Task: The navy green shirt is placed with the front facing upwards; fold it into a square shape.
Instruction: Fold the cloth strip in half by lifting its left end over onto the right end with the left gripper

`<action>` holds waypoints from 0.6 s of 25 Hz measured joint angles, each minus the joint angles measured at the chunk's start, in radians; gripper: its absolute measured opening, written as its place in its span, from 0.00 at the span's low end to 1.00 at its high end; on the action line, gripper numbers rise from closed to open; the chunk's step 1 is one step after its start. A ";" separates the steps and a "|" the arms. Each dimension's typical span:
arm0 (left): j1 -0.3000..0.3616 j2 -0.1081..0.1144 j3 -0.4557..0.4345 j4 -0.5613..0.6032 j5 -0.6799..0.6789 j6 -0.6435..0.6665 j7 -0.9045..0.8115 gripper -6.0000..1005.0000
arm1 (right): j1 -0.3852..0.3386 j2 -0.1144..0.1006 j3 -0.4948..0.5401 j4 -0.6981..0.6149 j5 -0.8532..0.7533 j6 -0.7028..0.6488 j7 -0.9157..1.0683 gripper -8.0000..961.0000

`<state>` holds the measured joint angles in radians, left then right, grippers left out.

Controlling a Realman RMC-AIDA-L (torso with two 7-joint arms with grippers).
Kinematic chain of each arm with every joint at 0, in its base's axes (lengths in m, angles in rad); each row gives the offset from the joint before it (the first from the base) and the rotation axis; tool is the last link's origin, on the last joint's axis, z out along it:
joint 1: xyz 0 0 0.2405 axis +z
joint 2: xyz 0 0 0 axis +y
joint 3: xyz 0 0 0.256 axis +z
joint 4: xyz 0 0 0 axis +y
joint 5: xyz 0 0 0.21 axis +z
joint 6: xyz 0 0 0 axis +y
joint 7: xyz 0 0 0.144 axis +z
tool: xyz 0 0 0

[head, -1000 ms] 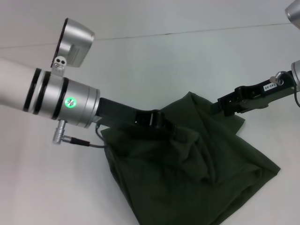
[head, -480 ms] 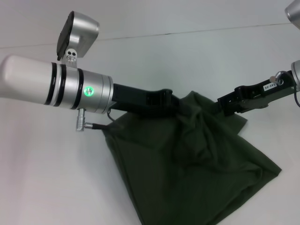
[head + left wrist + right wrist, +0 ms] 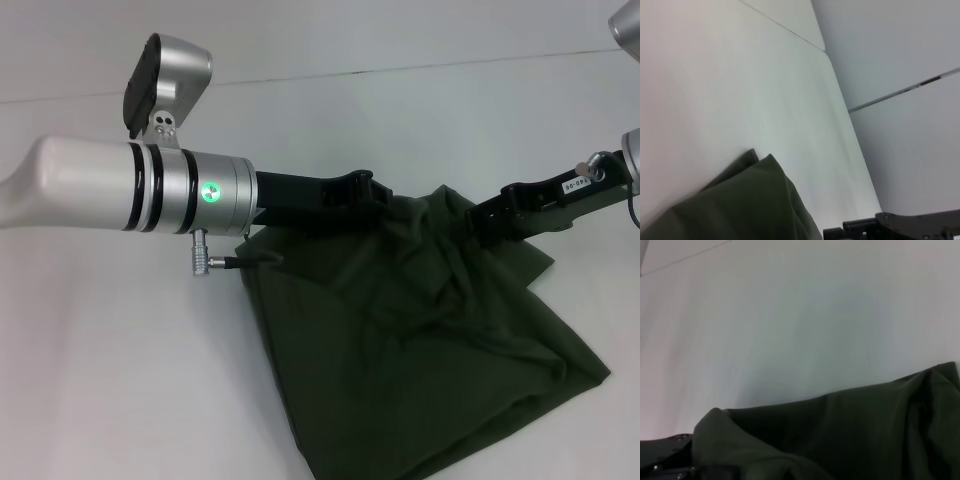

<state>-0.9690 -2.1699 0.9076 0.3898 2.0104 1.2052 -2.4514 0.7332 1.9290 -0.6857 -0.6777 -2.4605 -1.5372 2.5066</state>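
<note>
Olive navy green shirt (image 3: 420, 340) apparently hides both end effectors' fingertips, lettering unseen.

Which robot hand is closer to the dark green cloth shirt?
Neither: left gripper and right gripper both touch the dark olive-green shirt along its far raised edge, left and right corners.
</note>
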 joint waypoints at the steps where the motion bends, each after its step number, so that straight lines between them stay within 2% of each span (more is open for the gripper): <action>1: 0.000 0.000 0.000 -0.003 -0.002 -0.004 0.002 0.10 | 0.000 0.000 0.000 0.000 0.000 0.000 0.000 0.60; 14: -0.008 0.006 0.045 -0.017 0.001 0.014 0.008 0.14 | 0.000 0.000 0.000 0.000 0.000 0.007 0.001 0.60; 15: -0.008 0.006 0.045 -0.015 0.000 0.015 0.007 0.18 | 0.000 -0.001 0.000 0.000 0.000 0.008 0.001 0.60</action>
<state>-0.9771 -2.1643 0.9523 0.3744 2.0100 1.2203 -2.4440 0.7333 1.9285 -0.6857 -0.6780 -2.4605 -1.5294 2.5076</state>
